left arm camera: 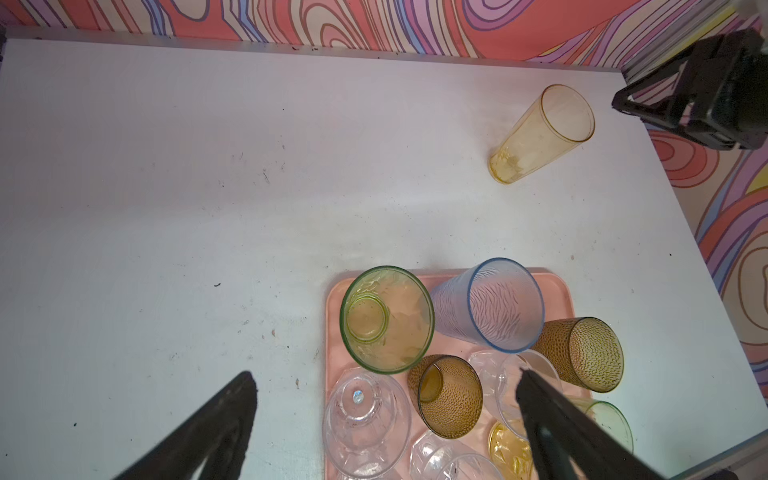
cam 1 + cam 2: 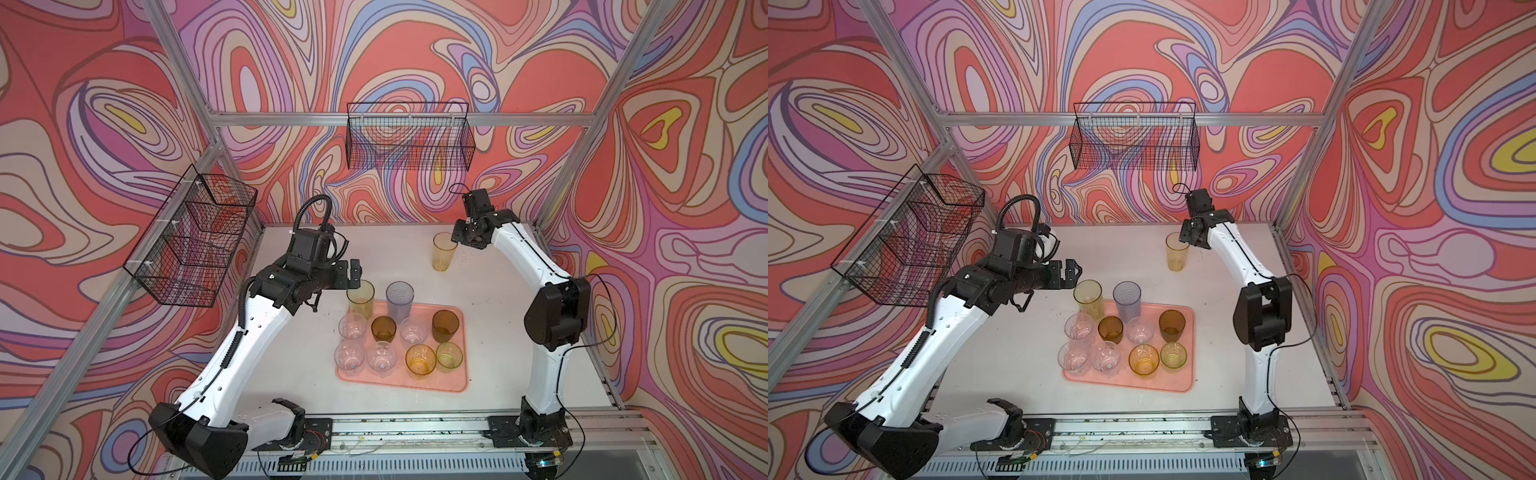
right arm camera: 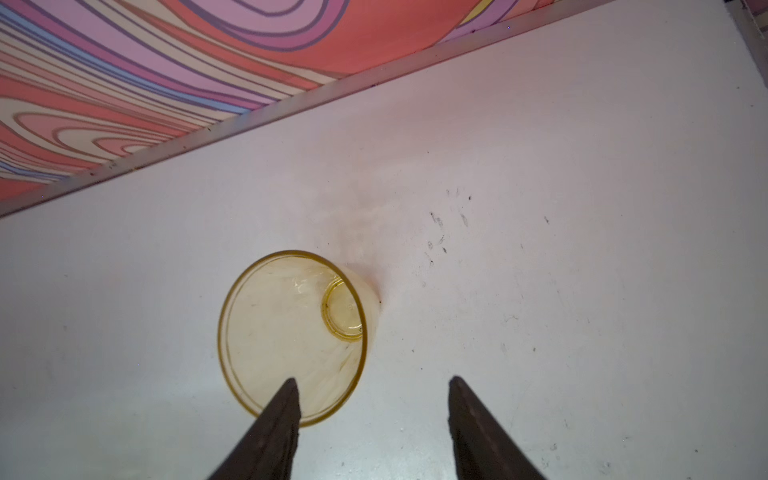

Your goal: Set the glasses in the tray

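- Ten glasses stand upright in the salmon-pink tray [image 2: 454, 380]: a tall yellow glass [image 2: 361, 301] and a tall blue-grey glass [image 2: 400, 301] at its far edge, four clear faceted glasses [image 2: 352, 327] mostly on its left side, two brown glasses [image 2: 445, 326], an amber glass [image 2: 420, 360] and a green glass [image 2: 449, 356].
- One tall pale-orange glass [image 2: 444, 253] stands upright on the white table [image 2: 498, 332], well apart from the tray, near the back wall.
- At that glass is the right gripper [image 3: 371, 380], its fingers partly spread; one tip shows over the mouth of the glass, the other outside the wall, and nothing is clamped between them.
- Beside the tall yellow glass, over the tray's far left corner, hangs the left gripper [image 1: 386, 380], fingers spread wide and holding nothing.
- Two black wire baskets [image 2: 409, 137] hang on the frame, at the back and on the left.
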